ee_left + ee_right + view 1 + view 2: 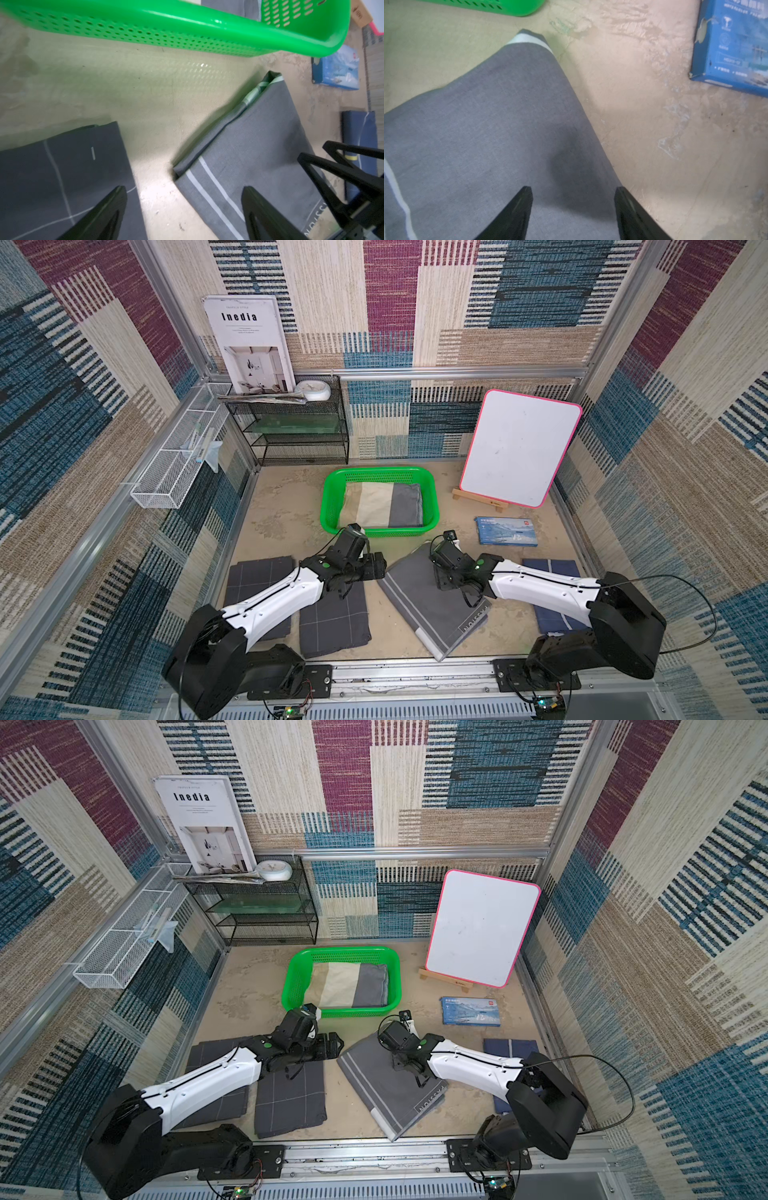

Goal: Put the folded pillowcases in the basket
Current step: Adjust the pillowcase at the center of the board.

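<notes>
Far left: white wire rack [178, 456] on the side wall. Next to it is the black mesh shelf [299, 435], with a magazine [249, 344] leaning up on top and a white clock [313, 390] beside it.

Front left of the table [286, 514]: two dark grid pillowcases, one [257, 576] mostly under my left arm, the other [334, 622] just beside it.

My left gripper [185, 188]: jaws spread wide, nothing between them and nothing held. In the wrist view one finger [116, 203] sits over a grid pillowcase corner and the other over the grey striped pillowcase [415, 597], with bare table in the gap. Neither tip touches cloth.

Centre back: the basket [330, 506] is flat on the table. A folded pillowcase [382, 506] with beige, cream and grey panels lies inside, flat on the bottom.

Centre front: the grey striped pillowcase is folded, out of the basket and lying at an angle on the table. Its far corner points at the basket's near wall, close but apart.

My right gripper [573, 188]: jaws partly apart, not closed on anything. It is over the striped pillowcase near that far corner, with cloth under both tips. Can't tell contact here.

Right side: a pink-rimmed whiteboard [519, 448] on a wooden stand at the back and a blue box [505, 531] in front of it. A navy pillowcase [548, 566] is at front right, partly under my right arm.
</notes>
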Motion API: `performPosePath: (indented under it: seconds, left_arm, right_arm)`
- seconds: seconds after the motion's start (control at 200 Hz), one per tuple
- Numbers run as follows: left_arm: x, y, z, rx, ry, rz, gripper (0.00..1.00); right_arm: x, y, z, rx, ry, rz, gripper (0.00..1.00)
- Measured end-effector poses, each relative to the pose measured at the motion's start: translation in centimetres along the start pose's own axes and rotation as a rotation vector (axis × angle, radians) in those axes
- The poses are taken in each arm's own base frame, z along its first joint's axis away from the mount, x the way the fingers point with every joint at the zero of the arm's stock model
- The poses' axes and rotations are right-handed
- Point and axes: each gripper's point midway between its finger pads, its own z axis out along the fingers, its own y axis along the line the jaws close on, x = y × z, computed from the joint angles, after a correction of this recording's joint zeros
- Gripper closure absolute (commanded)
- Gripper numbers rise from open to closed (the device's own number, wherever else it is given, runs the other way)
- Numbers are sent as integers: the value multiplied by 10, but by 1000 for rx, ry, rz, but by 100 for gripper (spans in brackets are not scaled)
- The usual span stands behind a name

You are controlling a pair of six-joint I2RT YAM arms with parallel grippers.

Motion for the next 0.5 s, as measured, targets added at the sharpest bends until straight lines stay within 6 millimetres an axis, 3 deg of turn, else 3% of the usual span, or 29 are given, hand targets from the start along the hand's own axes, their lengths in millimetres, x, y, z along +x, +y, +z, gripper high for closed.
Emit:
performPosePath:
  seconds: [0.2,0.336,0.501]
  left_arm:
    - [11,-25,27,17,69,103,16]
    - [22,-23,43,-10,115,118,19]
    - [31,-18,56,-36,157,129,31]
  right_arm:
    - [14,-4,4,-10,21,45,32]
    - [22,-5,8,-17,38,71,32]
    - [29,-6,10,-30,47,94,32]
